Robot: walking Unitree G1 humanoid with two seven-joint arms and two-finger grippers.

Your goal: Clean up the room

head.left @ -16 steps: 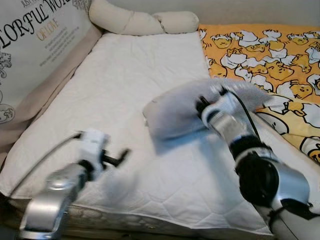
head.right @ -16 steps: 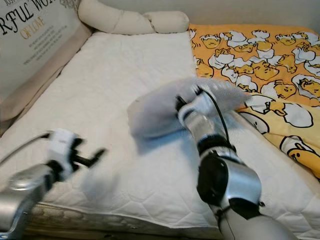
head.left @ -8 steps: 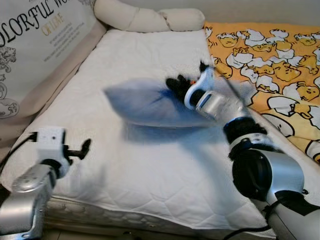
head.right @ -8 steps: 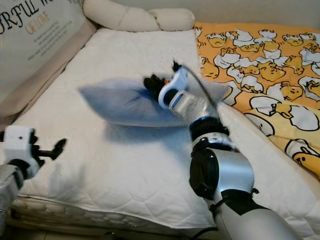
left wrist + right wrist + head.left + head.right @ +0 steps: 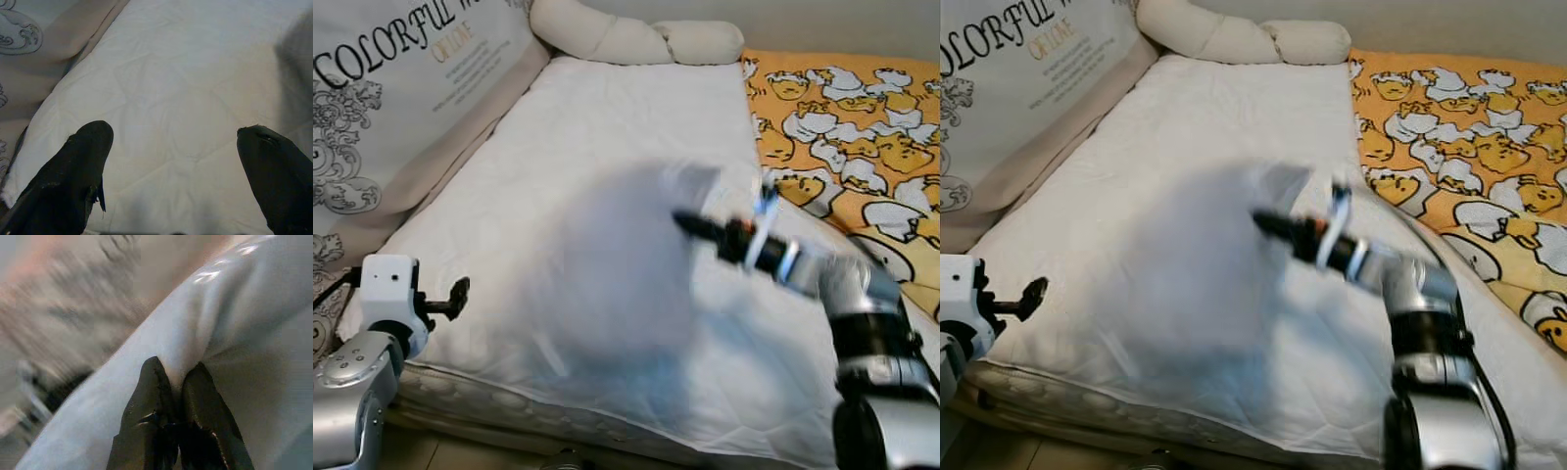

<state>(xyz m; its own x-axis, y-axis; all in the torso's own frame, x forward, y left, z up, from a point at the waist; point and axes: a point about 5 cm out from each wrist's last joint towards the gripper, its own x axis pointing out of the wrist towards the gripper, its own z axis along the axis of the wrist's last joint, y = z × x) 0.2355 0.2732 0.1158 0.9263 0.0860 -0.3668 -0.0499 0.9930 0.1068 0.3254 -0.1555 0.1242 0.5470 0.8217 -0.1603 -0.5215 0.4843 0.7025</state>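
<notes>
While the right gripper [image 5: 178, 377] stays pinched on a fold of the gray pillow [image 5: 626, 264], the swing has carried it from mid-mattress to the near left, blurred above the white mattress [image 5: 607, 117]. Left gripper [image 5: 176, 147] open, hovering at the mattress edge. Likely repositioning the pillow.

white mattress [image 5: 607, 147] | duck-print blanket [image 5: 862, 127] | cream bolster [image 5: 626, 39]
</notes>
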